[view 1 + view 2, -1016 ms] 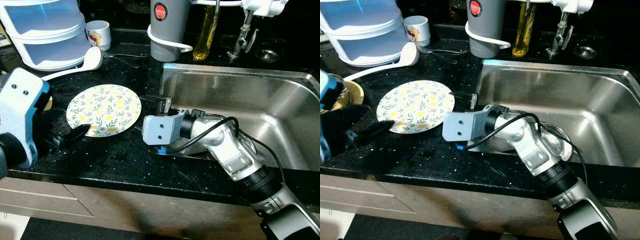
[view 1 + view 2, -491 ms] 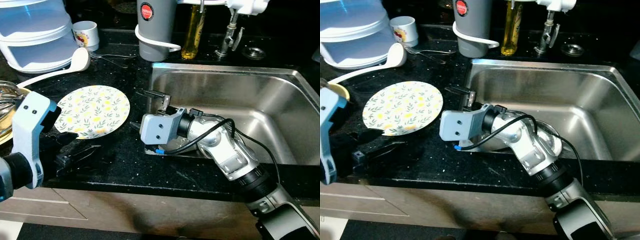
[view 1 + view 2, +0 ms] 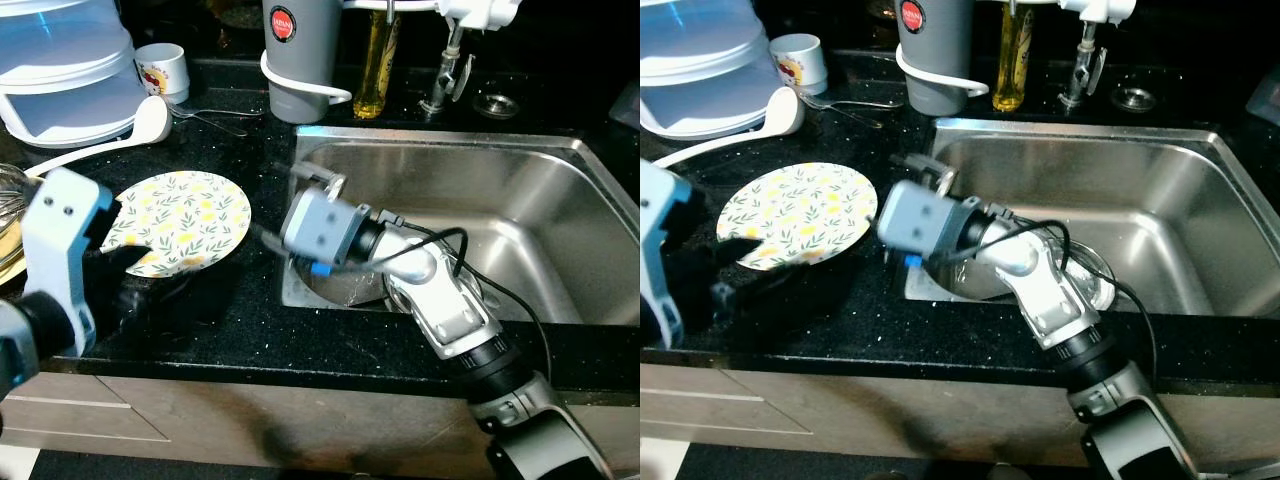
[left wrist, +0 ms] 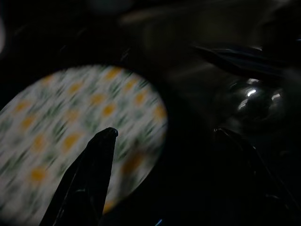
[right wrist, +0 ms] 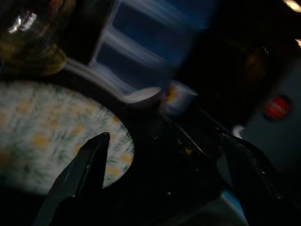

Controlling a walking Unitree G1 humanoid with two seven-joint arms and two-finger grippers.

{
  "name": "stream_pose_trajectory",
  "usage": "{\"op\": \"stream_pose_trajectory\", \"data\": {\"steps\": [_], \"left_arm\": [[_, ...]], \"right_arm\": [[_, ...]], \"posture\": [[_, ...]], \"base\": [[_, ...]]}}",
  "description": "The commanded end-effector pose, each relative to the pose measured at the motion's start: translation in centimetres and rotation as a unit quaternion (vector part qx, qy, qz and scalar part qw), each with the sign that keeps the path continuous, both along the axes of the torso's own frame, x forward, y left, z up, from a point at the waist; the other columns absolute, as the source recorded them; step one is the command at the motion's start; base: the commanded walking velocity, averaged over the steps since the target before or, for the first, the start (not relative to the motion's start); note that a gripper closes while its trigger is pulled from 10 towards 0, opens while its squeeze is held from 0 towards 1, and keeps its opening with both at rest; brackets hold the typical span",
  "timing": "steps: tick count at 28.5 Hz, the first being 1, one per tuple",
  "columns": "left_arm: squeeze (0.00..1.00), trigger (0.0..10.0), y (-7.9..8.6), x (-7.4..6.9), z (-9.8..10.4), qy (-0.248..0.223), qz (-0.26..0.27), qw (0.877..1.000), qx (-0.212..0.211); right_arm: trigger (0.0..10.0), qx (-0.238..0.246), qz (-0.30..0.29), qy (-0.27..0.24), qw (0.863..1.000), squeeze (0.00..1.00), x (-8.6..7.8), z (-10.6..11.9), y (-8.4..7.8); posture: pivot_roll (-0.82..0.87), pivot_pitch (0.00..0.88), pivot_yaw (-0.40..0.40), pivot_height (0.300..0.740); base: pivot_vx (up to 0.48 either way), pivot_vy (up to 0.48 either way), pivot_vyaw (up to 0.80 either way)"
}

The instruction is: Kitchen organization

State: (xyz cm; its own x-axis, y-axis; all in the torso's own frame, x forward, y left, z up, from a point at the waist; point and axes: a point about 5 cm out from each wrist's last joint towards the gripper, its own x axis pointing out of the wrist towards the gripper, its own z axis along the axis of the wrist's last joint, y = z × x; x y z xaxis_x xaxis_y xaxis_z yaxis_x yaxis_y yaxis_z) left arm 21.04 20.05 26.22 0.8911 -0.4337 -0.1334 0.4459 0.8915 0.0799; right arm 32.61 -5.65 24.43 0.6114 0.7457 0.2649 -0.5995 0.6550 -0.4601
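The round floral plate with yellow and green leaves [image 3: 178, 220] lies flat on the black countertop [image 3: 240, 320] left of the sink, where the right gripper [image 5: 164, 155], fingers spread and empty, has lifted and swung toward it, likely nearing a grasp.

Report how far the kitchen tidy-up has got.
Little looks done: the floral plate lies flat on the black counter, with the white ladle and mug out behind it. In hand: both open end effectors, left and right, flank the plate without holding it. Grasping and putting it away remains.
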Motion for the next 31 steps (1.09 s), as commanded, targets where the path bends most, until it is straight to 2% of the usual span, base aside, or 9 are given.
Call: {"op": "stream_pose_trajectory", "data": {"steps": [1,3,6,10,15,25,26,31], "left_arm": [[0.0,10.0,-0.2,0.3,0.0,-0.01,0.01,1.0,-0.007],[0.0,10.0,-0.7,0.8,0.2,-0.024,0.016,0.999,-0.023],[0.0,10.0,-0.9,1.0,0.3,-0.031,0.022,0.999,-0.027],[0.0,10.0,-0.9,1.9,0.7,-0.062,0.055,0.995,-0.049],[0.0,10.0,-1.1,2.3,0.6,-0.072,0.066,0.993,-0.059],[0.0,10.0,-2.0,2.5,0.0,-0.064,0.065,0.994,-0.063],[0.0,10.0,-2.6,2.6,-0.2,-0.062,0.062,0.994,-0.065],[0.0,10.0,-3.0,2.7,-0.4,-0.061,0.059,0.994,-0.066]], "right_arm": [[10.0,0.056,-0.014,0.041,0.997,0.0,0.6,0.2,-1.0],[10.0,0.103,-0.019,0.062,0.993,0.0,0.8,0.6,-1.5],[10.0,0.121,-0.023,0.069,0.99,0.0,1.0,0.7,-1.7],[10.0,0.182,-0.045,0.099,0.977,0.0,1.6,1.1,-2.8],[10.0,0.197,-0.054,0.111,0.973,0.0,1.8,1.2,-3.1],[10.0,0.205,-0.058,0.12,0.97,0.0,1.9,1.2,-3.0],[10.0,0.211,-0.059,0.126,0.968,0.0,1.9,1.2,-3.0],[10.0,0.214,-0.06,0.132,0.966,0.0,2.0,1.3,-3.0]], "posture": [[0.11,0.072,-0.055,0.732],[0.1,0.074,-0.05,0.732],[0.1,0.076,-0.05,0.732],[0.1,0.077,-0.048,0.732],[0.1,0.077,-0.046,0.732],[0.1,0.076,-0.048,0.732],[0.1,0.077,-0.048,0.732],[0.1,0.076,-0.047,0.732]], "base": [[0.0,0.0,0.0],[0.0,0.0,0.0],[0.0,0.0,0.0],[0.0,0.0,0.0],[0.0,0.0,0.0],[0.0,0.0,0.0],[-0.281,0.0,0.0],[-0.301,0.0,0.0]]}}
